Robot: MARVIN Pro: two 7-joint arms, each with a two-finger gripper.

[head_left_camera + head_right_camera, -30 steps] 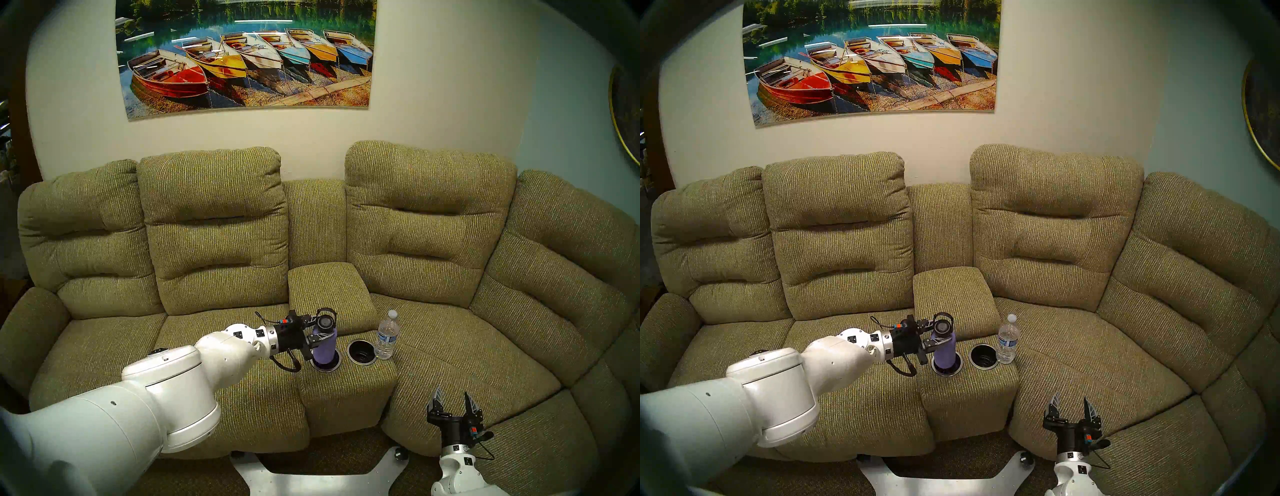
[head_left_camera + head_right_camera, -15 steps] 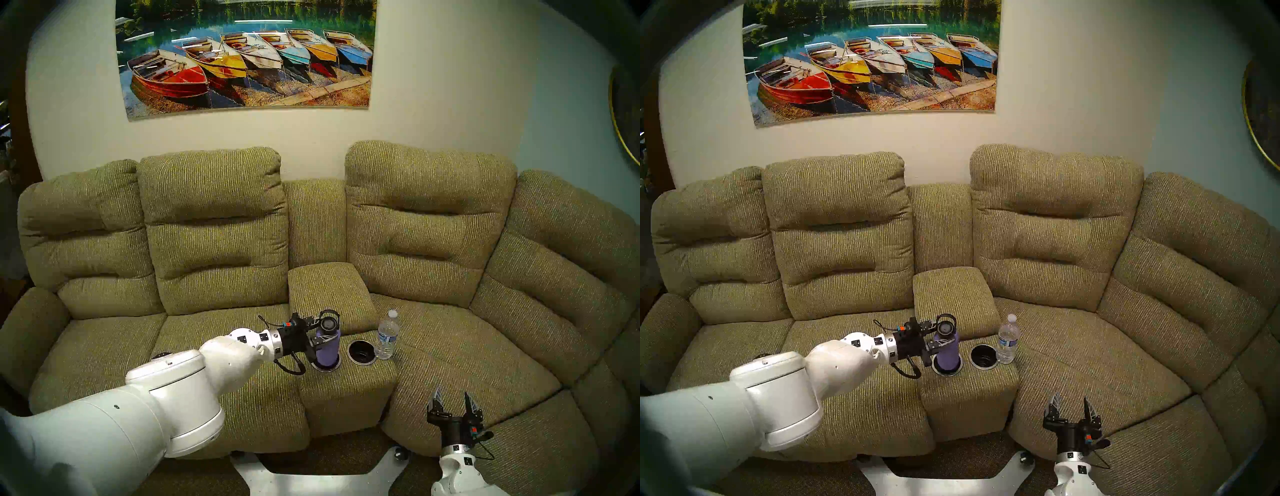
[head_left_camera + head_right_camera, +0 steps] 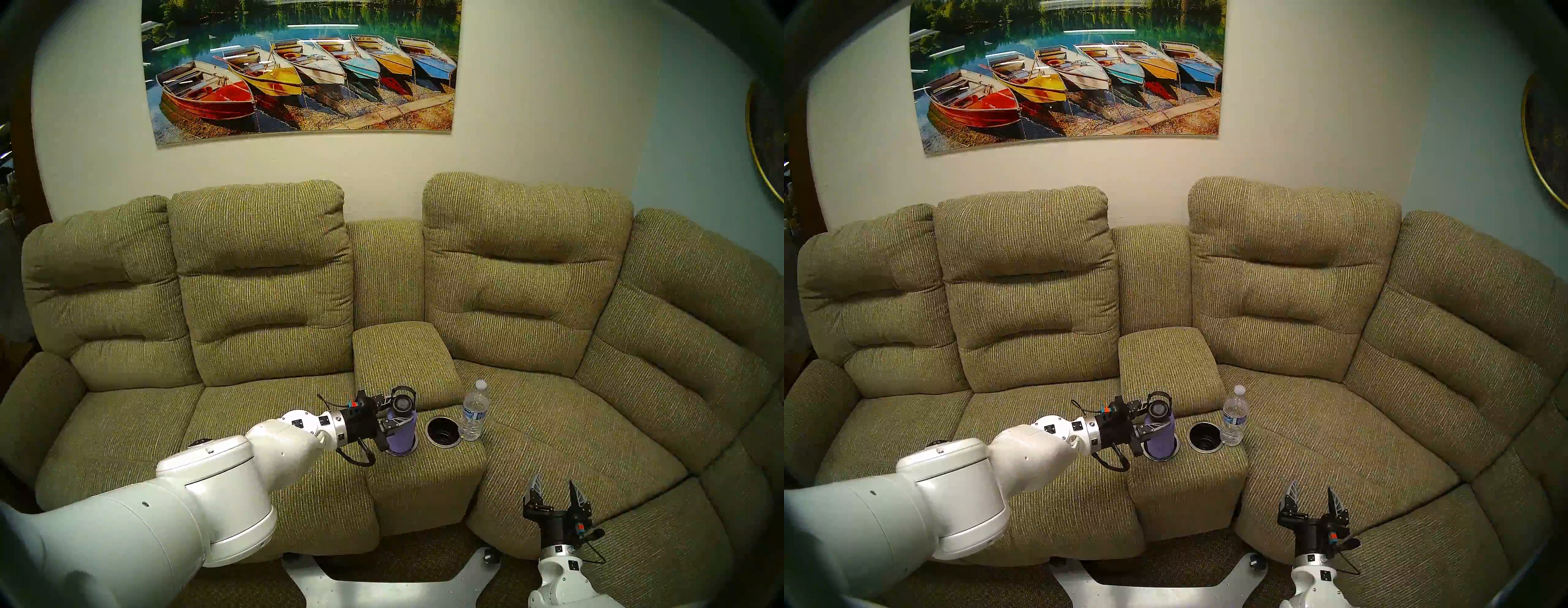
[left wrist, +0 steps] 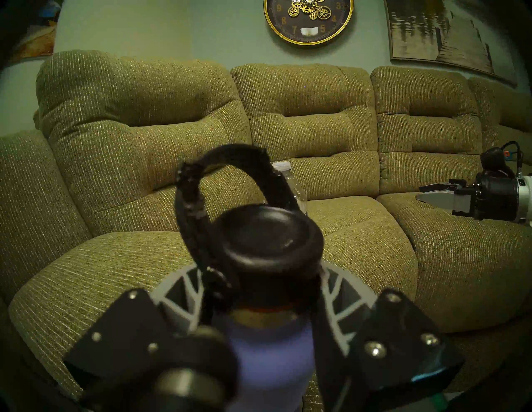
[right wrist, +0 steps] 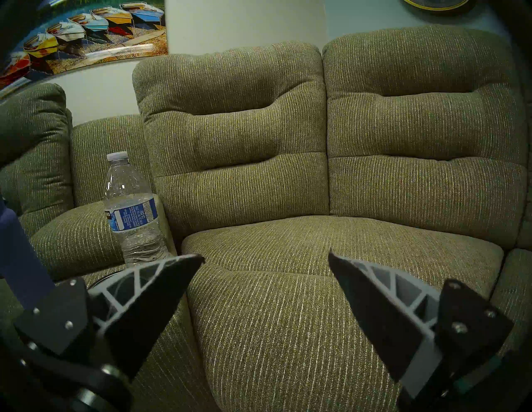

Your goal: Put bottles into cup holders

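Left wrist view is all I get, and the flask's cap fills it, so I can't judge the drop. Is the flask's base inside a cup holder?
Observer: Yes, the lavender flask stands with its base down in the left cup holder.
Operator: Is the other holder free?
Observer: The right cup holder is empty; the water bottle stands upright beside it, outside the rim.
Operator: And the right arm?
Observer: The right gripper is over the seat front, jaws wide open, holding nothing.
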